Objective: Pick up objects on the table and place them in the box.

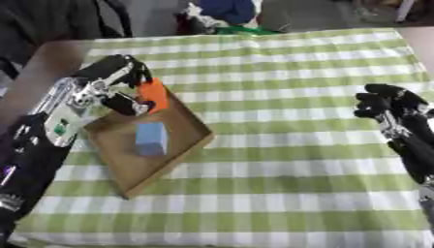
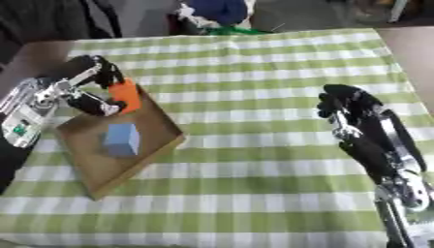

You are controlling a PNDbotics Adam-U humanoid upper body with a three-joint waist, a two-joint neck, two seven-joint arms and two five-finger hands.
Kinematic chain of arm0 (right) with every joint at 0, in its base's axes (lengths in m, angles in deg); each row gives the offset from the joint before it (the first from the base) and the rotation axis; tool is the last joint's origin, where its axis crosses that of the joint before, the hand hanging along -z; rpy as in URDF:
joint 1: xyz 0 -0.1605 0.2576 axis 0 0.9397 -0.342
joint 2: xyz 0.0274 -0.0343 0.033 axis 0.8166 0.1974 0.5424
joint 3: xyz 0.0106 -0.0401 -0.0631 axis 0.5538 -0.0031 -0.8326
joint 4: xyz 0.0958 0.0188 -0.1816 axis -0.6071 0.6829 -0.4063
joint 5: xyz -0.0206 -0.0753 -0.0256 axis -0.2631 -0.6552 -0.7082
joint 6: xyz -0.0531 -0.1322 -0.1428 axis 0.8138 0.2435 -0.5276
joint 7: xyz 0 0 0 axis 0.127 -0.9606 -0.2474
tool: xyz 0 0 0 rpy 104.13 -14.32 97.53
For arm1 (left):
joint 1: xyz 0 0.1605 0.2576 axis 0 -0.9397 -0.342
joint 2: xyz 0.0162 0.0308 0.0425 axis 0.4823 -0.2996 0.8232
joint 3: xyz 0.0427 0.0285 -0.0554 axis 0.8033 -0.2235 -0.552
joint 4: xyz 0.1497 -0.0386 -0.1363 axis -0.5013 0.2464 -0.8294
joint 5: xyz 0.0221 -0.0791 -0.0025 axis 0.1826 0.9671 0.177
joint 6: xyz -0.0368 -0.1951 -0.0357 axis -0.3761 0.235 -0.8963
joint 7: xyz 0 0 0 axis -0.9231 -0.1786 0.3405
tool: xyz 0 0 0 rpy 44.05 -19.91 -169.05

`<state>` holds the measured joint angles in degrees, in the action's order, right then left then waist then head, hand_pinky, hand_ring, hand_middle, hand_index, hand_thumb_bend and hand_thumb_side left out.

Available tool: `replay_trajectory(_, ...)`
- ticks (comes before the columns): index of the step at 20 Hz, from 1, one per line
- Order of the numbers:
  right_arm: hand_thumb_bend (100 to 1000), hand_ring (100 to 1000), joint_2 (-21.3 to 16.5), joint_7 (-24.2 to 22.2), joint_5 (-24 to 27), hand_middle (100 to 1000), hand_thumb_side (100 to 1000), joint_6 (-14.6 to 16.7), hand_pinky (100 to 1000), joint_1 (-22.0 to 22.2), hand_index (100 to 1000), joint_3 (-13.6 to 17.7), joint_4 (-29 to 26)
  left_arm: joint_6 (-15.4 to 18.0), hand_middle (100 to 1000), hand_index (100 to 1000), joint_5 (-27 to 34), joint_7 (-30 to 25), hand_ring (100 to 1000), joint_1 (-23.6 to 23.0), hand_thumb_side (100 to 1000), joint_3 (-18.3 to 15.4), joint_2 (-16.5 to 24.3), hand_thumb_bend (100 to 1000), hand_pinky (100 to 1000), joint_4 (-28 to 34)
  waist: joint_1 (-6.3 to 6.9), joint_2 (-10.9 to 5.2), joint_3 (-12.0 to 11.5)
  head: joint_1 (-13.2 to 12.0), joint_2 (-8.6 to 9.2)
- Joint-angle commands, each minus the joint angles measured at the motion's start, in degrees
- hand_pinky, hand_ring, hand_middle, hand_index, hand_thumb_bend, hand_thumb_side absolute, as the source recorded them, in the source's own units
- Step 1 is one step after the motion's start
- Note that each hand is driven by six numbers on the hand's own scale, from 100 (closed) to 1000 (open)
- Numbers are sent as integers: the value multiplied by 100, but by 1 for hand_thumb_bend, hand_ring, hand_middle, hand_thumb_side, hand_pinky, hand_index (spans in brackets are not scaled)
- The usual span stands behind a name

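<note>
— Where is your left hand sitting right now?

— Your left hand (image 1: 118,82) is hovering at the far left of the table, over the far corner of the box (image 1: 182,150). Its fingers and thumb are curling round an orange block (image 1: 154,93) — you're pinching it just above the box's far rim, and it is tilting a little toward the inside.

— And what is lying in the box?

— A blue block (image 1: 152,138) is resting on the floor of the box, roughly in its middle, near the orange one but apart from it. The box itself is a shallow brown tray lying askew on the green-and-white checked cloth (image 1: 288,145), with one corner pointing toward the near edge.

— What is your other hand doing?

— Your right hand (image 2: 348,109) is hanging over the right side of the cloth, well apart from the box. Its fingers are showing relaxed and slightly bent, and they're holding nothing. The cloth between your two hands is showing only its checks.
</note>
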<state>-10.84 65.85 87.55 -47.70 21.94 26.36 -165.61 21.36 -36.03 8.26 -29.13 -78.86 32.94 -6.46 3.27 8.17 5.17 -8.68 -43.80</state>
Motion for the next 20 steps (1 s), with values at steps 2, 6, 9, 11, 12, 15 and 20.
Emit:
replay_trajectory(2, 100, 842, -95, 10, -23, 568, 462, 17, 734, -55, 790, 45, -60, 4, 523, 718, -100, -3, 558, -15, 221, -131, 82, 411, 631, 95, -2, -64, 0, 5, 12)
replay_trajectory(6, 100, 842, -89, 19, -22, 568, 462, 17, 734, -52, 790, 52, -60, 9, 581, 750, -76, -14, 582, -106, 366, -239, 67, 581, 635, 230, -8, -65, 1, 12, 18)
replay_trajectory(9, 100, 842, -91, 25, -23, 568, 462, 18, 734, -49, 791, 61, -61, -42, 589, 758, -31, 17, 587, -178, 410, -364, 61, 626, 631, 402, -15, -63, 5, 13, 23)
replay_trajectory(11, 100, 842, -87, 31, -22, 568, 462, 19, 733, -48, 791, 66, -63, -112, 585, 757, 81, 139, 586, -232, 464, -509, 34, 659, 602, 600, -23, -58, 2, 28, 27)
replay_trajectory(12, 100, 842, -85, 33, -21, 568, 462, 19, 734, -48, 791, 68, -65, -155, 578, 751, 179, 228, 585, -259, 476, -581, 15, 649, 587, 720, -27, -56, -1, 31, 29)
replay_trajectory(15, 100, 842, -82, 39, -19, 568, 461, 21, 733, -53, 791, 75, -72, -202, 566, 744, 697, 629, 583, -354, 531, -781, -73, 537, 545, 1169, -45, -43, -13, 34, 39)
replay_trajectory(20, 100, 842, -71, 49, -14, 568, 460, 22, 734, -60, 790, 83, -84, -111, 536, 720, 1995, 1627, 557, -546, 517, -1023, -381, 319, 479, 1970, -77, -21, -46, 26, 50)
